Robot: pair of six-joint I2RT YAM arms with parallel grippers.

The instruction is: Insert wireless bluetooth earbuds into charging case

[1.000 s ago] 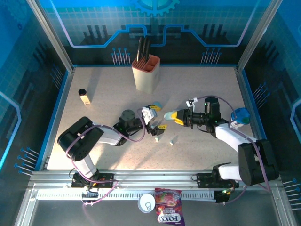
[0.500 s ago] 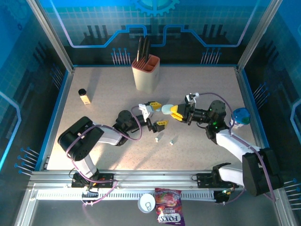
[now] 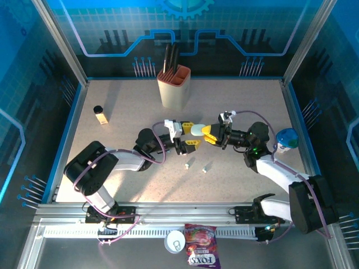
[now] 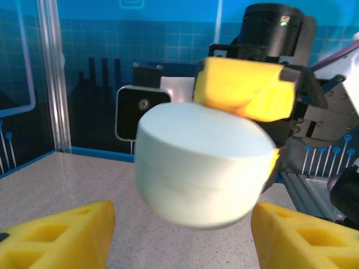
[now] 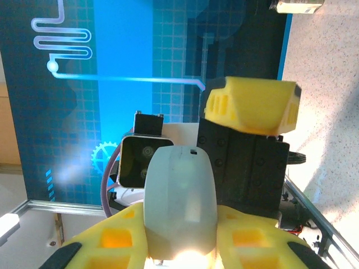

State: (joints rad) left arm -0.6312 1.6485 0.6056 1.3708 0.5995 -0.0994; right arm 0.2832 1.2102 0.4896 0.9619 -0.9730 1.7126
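Note:
My right gripper (image 3: 207, 135) is shut on a pale teal pebble-shaped charging case (image 3: 197, 130) and holds it above the middle of the table. The case (image 5: 179, 207) sits clamped between the right gripper's yellow fingers (image 5: 115, 241), its lid closed. My left gripper (image 3: 190, 134) faces it with its jaws open, one yellow finger on each side of the case's tip. In the left wrist view the case (image 4: 202, 162) hangs just ahead of the left gripper (image 4: 182, 241), not touching its fingers (image 4: 56, 235). Two tiny earbuds (image 3: 187, 165) (image 3: 206, 168) lie on the table below.
A tan knife block (image 3: 175, 87) stands at the back centre. A small dark-capped bottle (image 3: 101, 115) stands at the left. A blue and white object (image 3: 287, 138) sits by the right wall. A candy bag (image 3: 202, 260) and a white lid (image 3: 175, 241) lie off the table's front edge.
The right gripper has lifted the case, still facing the left gripper. The left gripper has moved up too, and now straddles the case's tip.

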